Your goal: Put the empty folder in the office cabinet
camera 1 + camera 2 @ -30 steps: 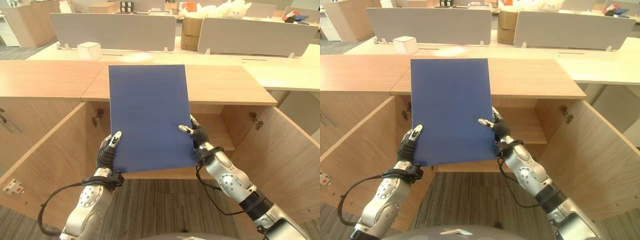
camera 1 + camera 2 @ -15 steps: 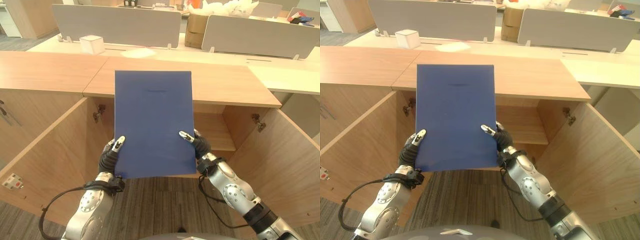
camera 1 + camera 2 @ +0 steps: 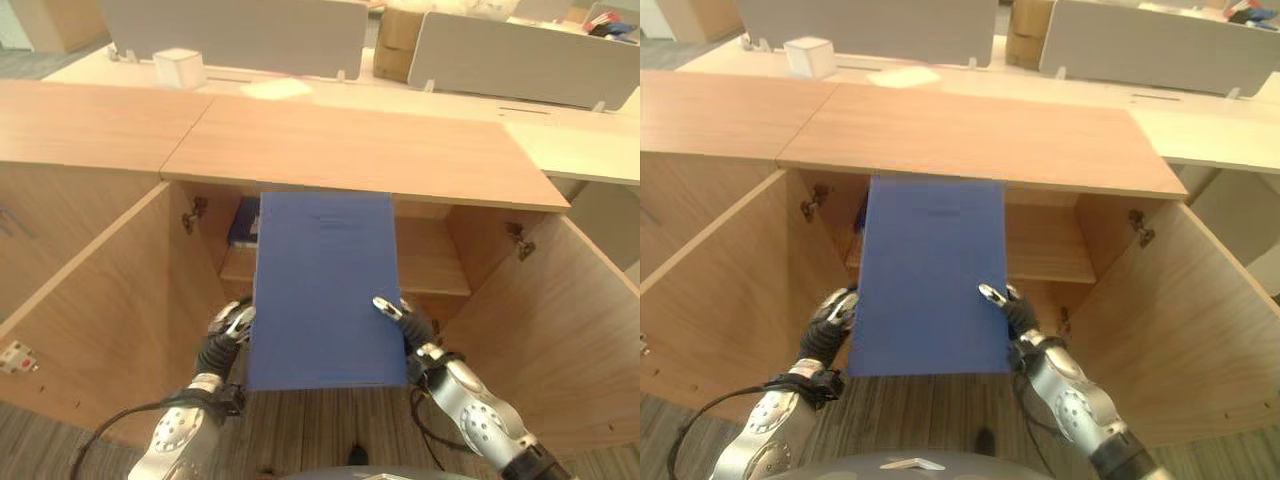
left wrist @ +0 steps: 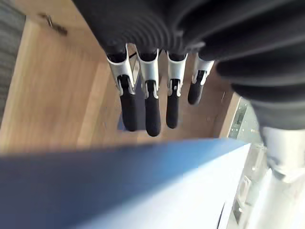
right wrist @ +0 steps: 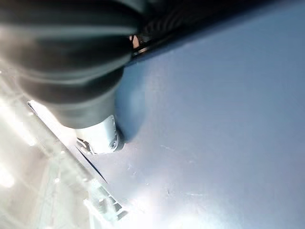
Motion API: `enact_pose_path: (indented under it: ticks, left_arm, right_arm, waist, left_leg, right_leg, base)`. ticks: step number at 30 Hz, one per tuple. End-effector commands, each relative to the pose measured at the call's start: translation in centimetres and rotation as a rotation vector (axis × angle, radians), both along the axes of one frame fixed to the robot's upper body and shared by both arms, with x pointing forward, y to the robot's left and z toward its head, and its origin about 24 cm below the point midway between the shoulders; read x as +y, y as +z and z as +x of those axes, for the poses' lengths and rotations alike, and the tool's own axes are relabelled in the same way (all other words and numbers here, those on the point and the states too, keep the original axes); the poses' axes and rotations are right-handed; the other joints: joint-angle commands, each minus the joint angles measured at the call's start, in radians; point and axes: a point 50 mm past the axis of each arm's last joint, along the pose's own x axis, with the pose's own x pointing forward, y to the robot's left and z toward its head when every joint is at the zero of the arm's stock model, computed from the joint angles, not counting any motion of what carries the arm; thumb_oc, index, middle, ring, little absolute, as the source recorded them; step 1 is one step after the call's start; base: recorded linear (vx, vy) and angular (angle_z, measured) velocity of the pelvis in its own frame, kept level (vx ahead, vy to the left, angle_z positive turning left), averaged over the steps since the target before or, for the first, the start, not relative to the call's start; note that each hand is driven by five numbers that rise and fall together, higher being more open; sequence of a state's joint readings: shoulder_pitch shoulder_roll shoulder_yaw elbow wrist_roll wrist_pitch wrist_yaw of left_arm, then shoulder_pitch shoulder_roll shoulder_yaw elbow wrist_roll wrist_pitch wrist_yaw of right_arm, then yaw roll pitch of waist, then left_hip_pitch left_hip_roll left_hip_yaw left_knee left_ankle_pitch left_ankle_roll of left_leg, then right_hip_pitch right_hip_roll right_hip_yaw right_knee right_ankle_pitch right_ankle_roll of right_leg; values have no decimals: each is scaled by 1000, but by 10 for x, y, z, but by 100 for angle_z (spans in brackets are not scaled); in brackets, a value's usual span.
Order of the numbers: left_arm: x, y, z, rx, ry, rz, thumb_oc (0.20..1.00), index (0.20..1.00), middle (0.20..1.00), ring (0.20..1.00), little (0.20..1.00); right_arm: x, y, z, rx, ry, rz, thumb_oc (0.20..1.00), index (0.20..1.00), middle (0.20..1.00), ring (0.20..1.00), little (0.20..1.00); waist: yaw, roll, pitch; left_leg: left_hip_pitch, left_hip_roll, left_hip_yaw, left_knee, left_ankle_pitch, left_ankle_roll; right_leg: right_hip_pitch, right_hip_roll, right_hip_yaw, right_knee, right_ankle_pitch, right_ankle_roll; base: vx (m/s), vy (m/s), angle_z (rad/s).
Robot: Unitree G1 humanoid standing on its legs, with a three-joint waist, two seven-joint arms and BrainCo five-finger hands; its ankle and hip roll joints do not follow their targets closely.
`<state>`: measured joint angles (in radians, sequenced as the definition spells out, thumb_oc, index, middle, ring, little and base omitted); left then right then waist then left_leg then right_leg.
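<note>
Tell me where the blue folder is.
The blue folder is centred before the open cabinet, far edge under its top, held by the right hand alone.

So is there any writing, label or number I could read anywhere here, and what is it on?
No text here can be read.
Blue folder, held by the right hand only: a faint mark near its top, too blurred to read.
White box on the far desk: no readable print.
Cardboard box: nothing legible.

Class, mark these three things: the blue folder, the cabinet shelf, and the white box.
blue folder (image 3: pixel 325 290), left eye view, centre of cover
cabinet shelf (image 3: pixel 432 272), left eye view, bare board
white box (image 3: pixel 180 68), left eye view, front face
</note>
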<state>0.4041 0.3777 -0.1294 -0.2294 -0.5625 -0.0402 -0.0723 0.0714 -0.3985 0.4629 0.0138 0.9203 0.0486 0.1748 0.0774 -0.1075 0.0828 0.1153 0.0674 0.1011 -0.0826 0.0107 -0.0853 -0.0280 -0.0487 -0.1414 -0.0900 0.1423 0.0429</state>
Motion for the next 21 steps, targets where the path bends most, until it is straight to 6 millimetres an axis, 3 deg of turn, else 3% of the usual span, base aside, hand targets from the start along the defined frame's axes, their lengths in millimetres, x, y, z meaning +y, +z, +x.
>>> enact_pose_path:
  ticks: [1,5,6,12,14,17,18,19,21]
  left_arm:
    - [29,19,-1,-123,67,158,1000,1000,1000,1000,1000]
    - [42,20,-3,-127,115,225,1000,1000,1000,1000,1000]
    - [47,25,3,-153,134,256,1000,1000,1000,1000,1000]
    - [48,38,16,-242,183,267,1000,1000,1000,1000,1000]
    - [52,43,24,-278,237,285,1000,1000,1000,1000,1000]
    - [52,43,25,-284,247,296,1000,1000,1000,1000,1000]
    - [53,44,27,-293,261,312,1000,1000,1000,1000,1000]
    - [53,47,29,-308,276,334,1000,1000,1000,1000,1000]
    - [50,41,28,-293,292,341,1000,1000,1000,1000,1000]
  right_arm:
    - [-13,15,6,-126,64,-44,200,200,200,200,200]
    - [-23,5,-1,-96,109,-126,200,200,200,200,200]
    - [-25,5,3,-114,143,-178,200,200,200,200,200]
    - [-23,24,23,-229,158,-243,200,200,200,200,200]
    - [-37,54,47,-372,103,-353,200,200,200,200,200]
    - [-43,64,53,-406,72,-371,200,200,200,200,200]
    - [-53,79,63,-460,10,-395,200,200,200,200,200]
    - [-64,110,77,-567,-132,-377,200,200,200,200,200]
    - [-77,134,100,-622,-345,-330,200,200,200,200,200]
  waist:
    - [42,-30,38]
    - [68,-30,78]
    - [84,-24,121]
    - [110,6,216]
    - [117,32,258]
    - [116,33,259]
    - [117,36,271]
    - [119,45,284]
    - [129,60,285]
  left_leg:
    - [-96,-11,-50,-5,-27,10]
    - [-136,-11,-69,-5,-7,4]
    - [-181,-11,-85,-5,12,0]
    - [-299,-16,-107,-5,62,-3]
    - [-371,-15,-114,-5,86,-8]
    - [-391,-15,-115,-5,94,-9]
    - [-407,-12,-114,-5,98,-15]
    - [-449,-11,-114,-5,106,-21]
    - [-498,-12,-113,-5,110,-26]
  right_leg:
    - [36,-93,-48,3,-116,116]
    - [9,-94,-70,3,-112,119]
    - [-26,-94,-76,3,-102,120]
    - [-135,-103,-92,9,-68,118]
    - [-207,-116,-101,32,-65,114]
    - [-226,-118,-101,32,-62,113]
    - [-243,-120,-103,34,-62,113]
    - [-283,-119,-104,36,-58,111]
    - [-327,-117,-104,30,-48,111]
  base:
    - [-71,-48,17]
    - [-103,-55,19]
    - [-208,-63,29]
    - [-174,-24,16]
    - [-149,-3,10]
    - [-27,-11,12]
    - [-79,-30,7]
    - [-116,-19,10]
    - [-79,-8,2]
